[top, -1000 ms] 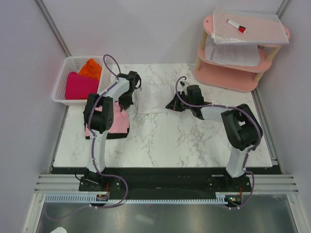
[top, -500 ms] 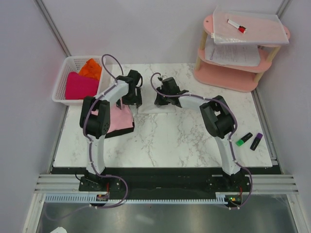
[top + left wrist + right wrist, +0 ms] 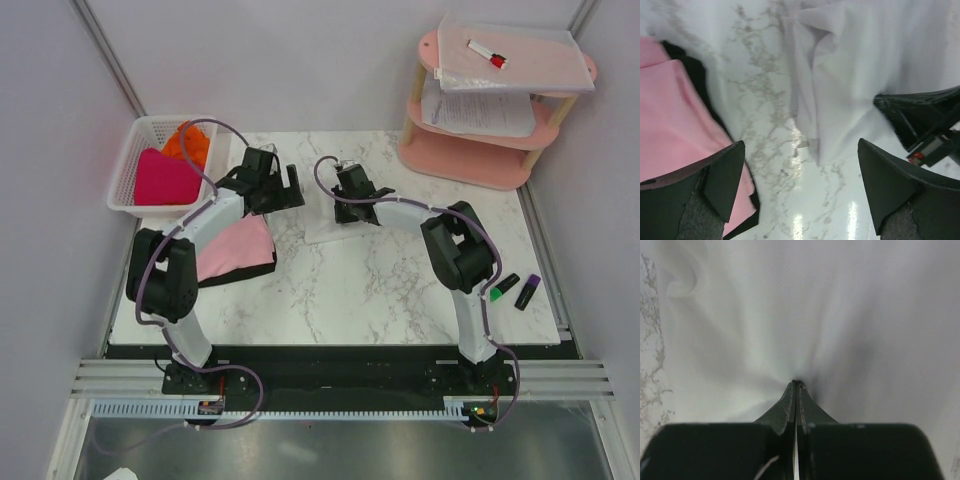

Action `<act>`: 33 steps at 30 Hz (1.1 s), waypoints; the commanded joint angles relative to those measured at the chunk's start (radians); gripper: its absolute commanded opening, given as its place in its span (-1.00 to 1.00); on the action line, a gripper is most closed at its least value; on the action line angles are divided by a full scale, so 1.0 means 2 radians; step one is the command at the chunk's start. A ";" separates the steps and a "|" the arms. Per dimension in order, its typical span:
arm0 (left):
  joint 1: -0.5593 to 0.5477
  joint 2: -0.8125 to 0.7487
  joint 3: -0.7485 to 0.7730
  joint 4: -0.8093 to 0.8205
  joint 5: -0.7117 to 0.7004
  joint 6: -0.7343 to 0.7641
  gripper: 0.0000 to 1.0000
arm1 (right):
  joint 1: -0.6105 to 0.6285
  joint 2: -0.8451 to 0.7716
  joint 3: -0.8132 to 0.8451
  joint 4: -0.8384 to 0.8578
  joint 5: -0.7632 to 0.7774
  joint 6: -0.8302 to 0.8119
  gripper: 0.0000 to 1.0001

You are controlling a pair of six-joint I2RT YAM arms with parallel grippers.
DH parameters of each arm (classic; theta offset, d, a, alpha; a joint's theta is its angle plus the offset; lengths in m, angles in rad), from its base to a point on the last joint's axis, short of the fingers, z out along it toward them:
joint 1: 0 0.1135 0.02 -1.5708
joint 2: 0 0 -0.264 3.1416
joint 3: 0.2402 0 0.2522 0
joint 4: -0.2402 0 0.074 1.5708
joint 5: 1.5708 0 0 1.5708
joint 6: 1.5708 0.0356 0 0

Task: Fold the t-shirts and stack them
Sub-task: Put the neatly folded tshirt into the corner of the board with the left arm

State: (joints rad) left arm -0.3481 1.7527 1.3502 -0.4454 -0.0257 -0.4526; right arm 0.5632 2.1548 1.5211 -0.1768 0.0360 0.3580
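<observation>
Pinching the white t-shirt at the worktop's upper middle, the right claw is closed on its cloth. The left claw gapes empty beside the pale pink t-shirt. Print on the shelf papers is too small to read.

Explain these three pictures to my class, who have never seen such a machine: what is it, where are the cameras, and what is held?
Two robot arms stand at a marble table. One picture looks down from above; the other two come from a camera on each wrist. The left gripper is open and holds nothing, near the pink t-shirt. The right gripper is shut, pinching the white t-shirt. The basket at the back left holds a magenta t-shirt and an orange t-shirt.
</observation>
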 commanded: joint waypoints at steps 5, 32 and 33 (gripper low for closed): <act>-0.002 0.078 -0.065 0.240 0.203 -0.096 0.99 | -0.002 -0.023 -0.081 -0.063 0.041 -0.003 -1.00; -0.045 0.233 0.061 0.174 0.226 -0.094 -0.96 | -0.002 -0.061 -0.105 -0.021 0.017 -0.010 -0.64; -0.045 0.228 0.062 0.171 0.225 -0.090 -0.96 | -0.002 -0.085 -0.113 -0.006 0.021 -0.010 -0.28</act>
State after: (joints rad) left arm -0.4217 2.2063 1.4635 0.0074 0.4034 -0.6598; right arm 0.5629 2.0613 1.3796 -0.1284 0.0589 0.3603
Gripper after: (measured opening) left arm 0.070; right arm 0.145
